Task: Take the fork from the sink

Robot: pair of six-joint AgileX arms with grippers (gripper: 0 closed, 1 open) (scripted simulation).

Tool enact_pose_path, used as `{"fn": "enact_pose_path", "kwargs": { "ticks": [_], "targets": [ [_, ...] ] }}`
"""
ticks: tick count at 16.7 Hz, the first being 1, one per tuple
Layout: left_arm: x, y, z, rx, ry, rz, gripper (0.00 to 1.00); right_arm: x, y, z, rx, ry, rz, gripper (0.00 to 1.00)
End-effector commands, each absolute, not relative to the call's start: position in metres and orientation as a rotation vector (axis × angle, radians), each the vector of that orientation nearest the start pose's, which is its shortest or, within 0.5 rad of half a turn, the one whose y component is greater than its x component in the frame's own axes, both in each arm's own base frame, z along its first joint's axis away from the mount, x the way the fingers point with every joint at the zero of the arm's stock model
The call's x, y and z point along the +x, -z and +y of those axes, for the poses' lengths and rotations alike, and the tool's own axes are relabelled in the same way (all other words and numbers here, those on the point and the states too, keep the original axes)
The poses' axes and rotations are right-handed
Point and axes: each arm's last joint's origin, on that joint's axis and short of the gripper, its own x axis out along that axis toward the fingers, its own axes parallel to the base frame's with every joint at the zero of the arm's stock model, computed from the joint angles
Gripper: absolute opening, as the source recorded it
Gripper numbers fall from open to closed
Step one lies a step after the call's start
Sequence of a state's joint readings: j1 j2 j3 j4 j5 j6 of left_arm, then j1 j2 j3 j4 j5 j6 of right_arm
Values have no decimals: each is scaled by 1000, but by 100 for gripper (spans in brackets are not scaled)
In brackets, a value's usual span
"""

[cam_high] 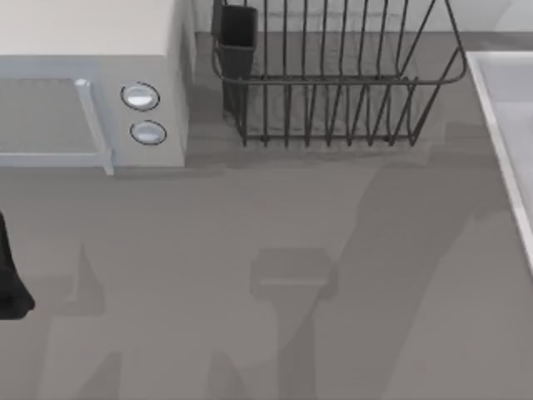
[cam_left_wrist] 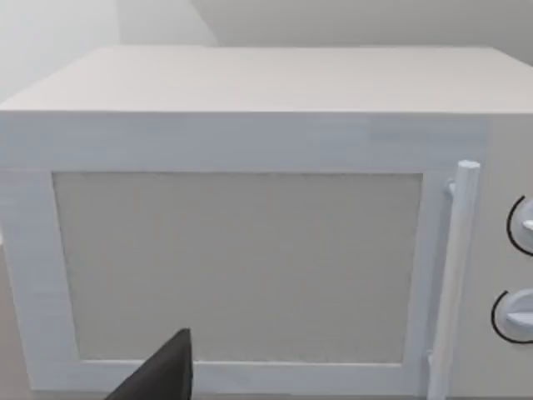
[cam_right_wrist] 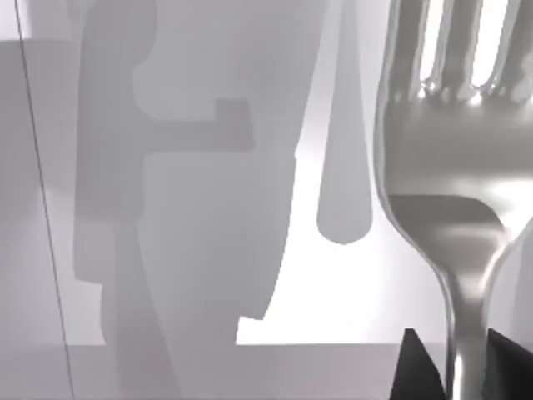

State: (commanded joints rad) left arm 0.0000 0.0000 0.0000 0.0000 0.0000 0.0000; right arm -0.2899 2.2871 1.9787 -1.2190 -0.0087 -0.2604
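Observation:
The fork [cam_right_wrist: 450, 150] is shiny silver and sits close to the right wrist camera, tines pointing away. Its narrow neck runs between the two black fingers [cam_right_wrist: 420, 371] of my right gripper [cam_right_wrist: 464, 371], which is shut on it. Behind it lies the pale floor of the sink [cam_right_wrist: 208, 250], where the fork's shadow falls well apart from the fork. In the top view the sink's light rim [cam_high: 500, 125] runs along the table's right edge. My left arm [cam_high: 12, 283] is parked at the left edge, and one dark fingertip [cam_left_wrist: 162, 375] of its gripper faces the microwave.
A white microwave [cam_high: 92, 92] with two round knobs stands at the back left, and its door [cam_left_wrist: 241, 250] is shut. A dark wire dish rack [cam_high: 333, 83] with a black cup [cam_high: 237, 37] stands at the back middle. Grey tabletop [cam_high: 266, 250] spreads in front.

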Motion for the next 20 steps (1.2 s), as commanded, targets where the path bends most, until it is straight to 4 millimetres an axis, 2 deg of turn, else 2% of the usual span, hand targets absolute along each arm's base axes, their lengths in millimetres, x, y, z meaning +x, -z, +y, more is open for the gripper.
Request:
{"fn": "enact_pose_path", "kwargs": {
  "ticks": [2,4,6,8,11,14,15,17,20],
  "targets": [
    [106,-160,-1,0,0,0,100,438,-184,-118,16,13,1528,0],
    [106,-160,-1,0,0,0,100,439,-190,-93,18,11,1535,0],
    [106,-160,-1,0,0,0,100,437,-199,-50,21,9,1544,0],
    [106,-160,-1,0,0,0,100,427,-211,7,21,7,1554,0],
    [106,-160,-1,0,0,0,100,391,-232,101,15,4,1566,0],
    [106,-160,-1,0,0,0,100,334,-250,177,9,5,1572,0],
    [106,-160,-1,0,0,0,100,314,-255,194,8,6,1573,0],
    [106,-160,-1,0,0,0,100,283,-264,215,7,8,1573,0],
    [106,-160,-1,0,0,0,100,259,-270,226,8,8,1571,0]
  ]
}}
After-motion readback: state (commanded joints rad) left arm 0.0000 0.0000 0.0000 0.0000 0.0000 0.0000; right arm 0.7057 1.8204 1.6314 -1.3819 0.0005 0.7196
